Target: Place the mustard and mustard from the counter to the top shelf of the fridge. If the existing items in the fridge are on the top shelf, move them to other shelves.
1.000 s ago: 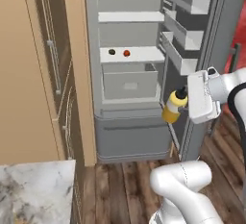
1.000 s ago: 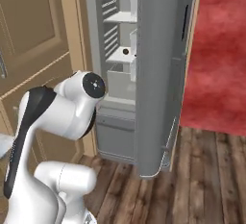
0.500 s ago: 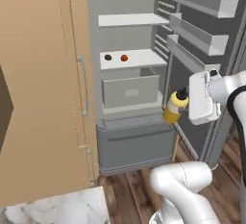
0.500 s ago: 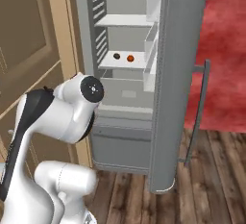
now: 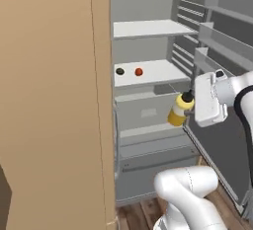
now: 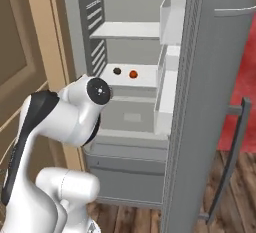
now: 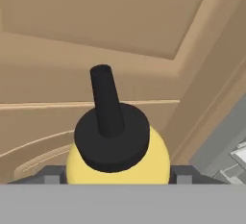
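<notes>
Fingers (image 7: 185, 174) clamped on either side of the mustard bottle (image 5: 179, 111), dark nozzle pointing up; gripper (image 5: 187, 110) carrying it in the air in front of the open fridge (image 5: 148, 46), level with the pale drawer box (image 5: 148, 113) and just beside the door racks (image 5: 217, 31). Not yet on any shelf. Top shelf (image 5: 148, 28) bare as far as visible, so seemingly no need to shift anything off it. Small brown lump (image 5: 119, 71) and red ball (image 5: 139, 71) side by side on the shelf below, near each other but apart. Judged status: first mustard in transit, lift to the top shelf and release outstanding; second mustard, the squat jar, outstanding as well, whereabouts impossible to tell from here. Left base view: bottle, hand and shelves together, with tan cabinet side (image 5: 54, 100) blocking the left half. Right base view: same shelves and both small items seen past the grey door (image 6: 220, 102), bottle hidden behind the arm's own elbow. Hand view: nozzle and cap close up against tan panelling, confirms grip, with only a sliver of fridge at lower right.
</notes>
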